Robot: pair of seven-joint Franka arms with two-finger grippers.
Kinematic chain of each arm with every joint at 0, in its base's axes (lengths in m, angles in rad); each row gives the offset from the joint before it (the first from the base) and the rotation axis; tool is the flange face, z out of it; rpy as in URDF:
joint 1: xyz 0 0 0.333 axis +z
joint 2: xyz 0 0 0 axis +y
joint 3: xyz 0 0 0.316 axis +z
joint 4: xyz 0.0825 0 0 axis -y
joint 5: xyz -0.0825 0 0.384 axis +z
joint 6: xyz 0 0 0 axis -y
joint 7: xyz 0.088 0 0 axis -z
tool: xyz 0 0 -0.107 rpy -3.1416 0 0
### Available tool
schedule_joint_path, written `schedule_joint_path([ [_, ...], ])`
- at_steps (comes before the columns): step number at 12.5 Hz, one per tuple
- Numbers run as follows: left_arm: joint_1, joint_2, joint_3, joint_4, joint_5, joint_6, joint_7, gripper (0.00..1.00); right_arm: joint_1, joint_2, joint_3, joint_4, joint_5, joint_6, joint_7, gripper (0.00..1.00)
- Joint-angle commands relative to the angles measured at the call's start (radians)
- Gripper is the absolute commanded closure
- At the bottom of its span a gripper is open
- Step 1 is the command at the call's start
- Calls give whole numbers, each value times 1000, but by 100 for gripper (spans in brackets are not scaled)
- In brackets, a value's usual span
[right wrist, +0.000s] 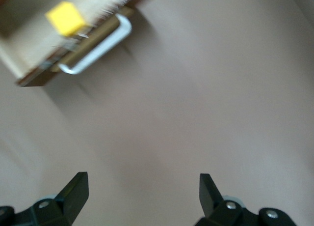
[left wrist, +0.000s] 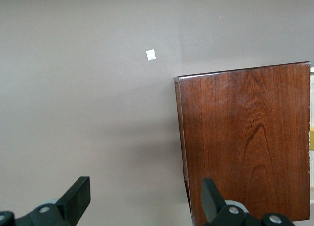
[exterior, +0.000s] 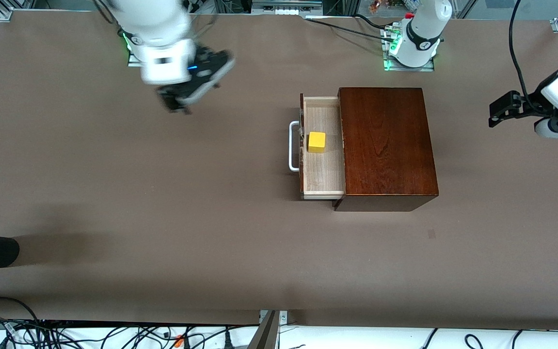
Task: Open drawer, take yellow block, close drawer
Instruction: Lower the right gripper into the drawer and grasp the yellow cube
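Drawer pulled out of box; yellow block sits mid-tray. Step in hand: taking the block. Right gripper, fingers spread, empty, over bare table, needs to move across to the block, then descend onto it. Left gripper waits beside box, spread.

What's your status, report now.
Both claws open, empty: right claw over bare table, left claw waiting. Drawer open, yellow block inside. Nothing blocking.

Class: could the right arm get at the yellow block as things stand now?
Probably yes. The drawer is pulled out, the yellow block lies uncovered in it, and the open right gripper hangs over bare table with nothing between.
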Motion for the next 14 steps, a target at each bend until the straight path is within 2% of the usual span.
schedule_joint_path([
  [1, 27, -55, -24, -74, -9, 40, -4, 0, 96, 244, -7, 244, -12, 3, -100, 0],
  [3, 27, -52, -24, -71, -10, 23, 8, 0, 176, 362, -7, 330, -93, 66, -105, 0],
  [8, 29, -46, -25, -69, -7, 23, 6, 0, 252, 525, -10, 403, -117, 247, -104, 0],
  [10, 29, -46, -21, -69, -7, 22, 5, 0, 281, 574, -10, 434, -170, 282, -104, 0],
  [14, 29, -46, -21, -69, -7, 11, 6, 0, 324, 623, -16, 434, -216, 292, -96, 0],
])
